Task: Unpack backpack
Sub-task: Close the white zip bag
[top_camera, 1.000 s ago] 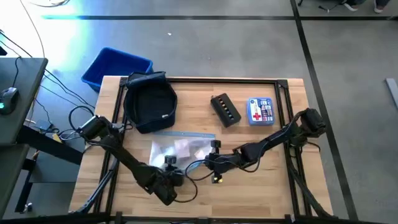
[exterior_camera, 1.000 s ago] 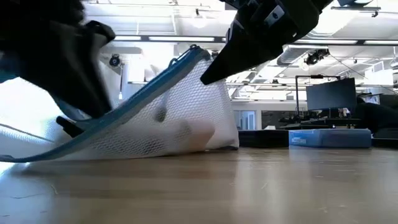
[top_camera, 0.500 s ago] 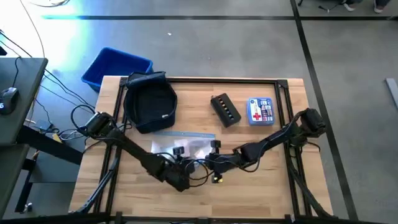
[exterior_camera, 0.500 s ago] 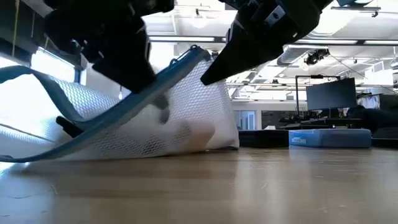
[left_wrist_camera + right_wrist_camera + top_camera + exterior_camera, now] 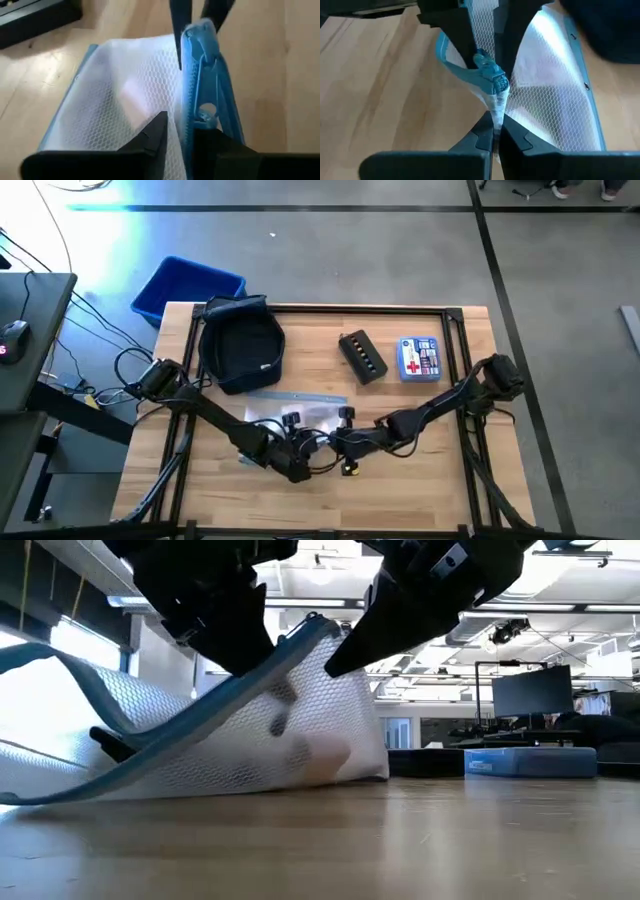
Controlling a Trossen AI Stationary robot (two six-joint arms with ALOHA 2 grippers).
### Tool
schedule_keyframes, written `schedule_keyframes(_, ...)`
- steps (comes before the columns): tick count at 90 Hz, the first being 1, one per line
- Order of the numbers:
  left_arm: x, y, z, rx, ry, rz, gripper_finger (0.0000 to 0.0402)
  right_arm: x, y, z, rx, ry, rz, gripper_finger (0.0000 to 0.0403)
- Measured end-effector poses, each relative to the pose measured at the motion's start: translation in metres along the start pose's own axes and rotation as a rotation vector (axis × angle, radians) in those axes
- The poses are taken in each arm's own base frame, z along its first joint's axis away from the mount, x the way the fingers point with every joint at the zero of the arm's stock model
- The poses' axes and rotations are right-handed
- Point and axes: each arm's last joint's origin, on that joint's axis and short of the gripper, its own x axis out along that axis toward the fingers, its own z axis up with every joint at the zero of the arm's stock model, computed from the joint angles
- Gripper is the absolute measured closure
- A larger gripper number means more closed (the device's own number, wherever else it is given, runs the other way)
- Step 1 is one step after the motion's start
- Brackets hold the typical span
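Near our bench's front edge one claw, the right gripper, clamps the mesh pouch, long axis along that edge, while the backpack sits toward the back-left corner, nearer our left arm.

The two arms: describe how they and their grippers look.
Both arms are dark, nearly black, built of slim jointed links with thin black cables looping alongside. The left gripper and the right gripper each end in two flat, tapering black fingers. A small yellow mark shows near the right wrist.

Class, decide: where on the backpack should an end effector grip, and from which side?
Probably the soft rim of the backpack, from above: it seems to lie with its opening upward, so the rim offers a thin edge to pinch.
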Motion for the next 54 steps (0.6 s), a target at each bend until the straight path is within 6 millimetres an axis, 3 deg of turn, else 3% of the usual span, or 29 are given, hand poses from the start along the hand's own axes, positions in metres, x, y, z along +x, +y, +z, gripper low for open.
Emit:
schedule_keyframes(9,-0.001,-0.002,-0.001,-0.008,0.004,-0.011,0.0396,0.0,0.0,0.0,0.0,0.0,0.0,0.0403)
schedule_keyframes(54,-0.032,-0.021,-0.04,-0.101,0.17,0.025,0.0401,0.0,0.0,-0.002,-0.007,0.021,-0.005,0.0403)
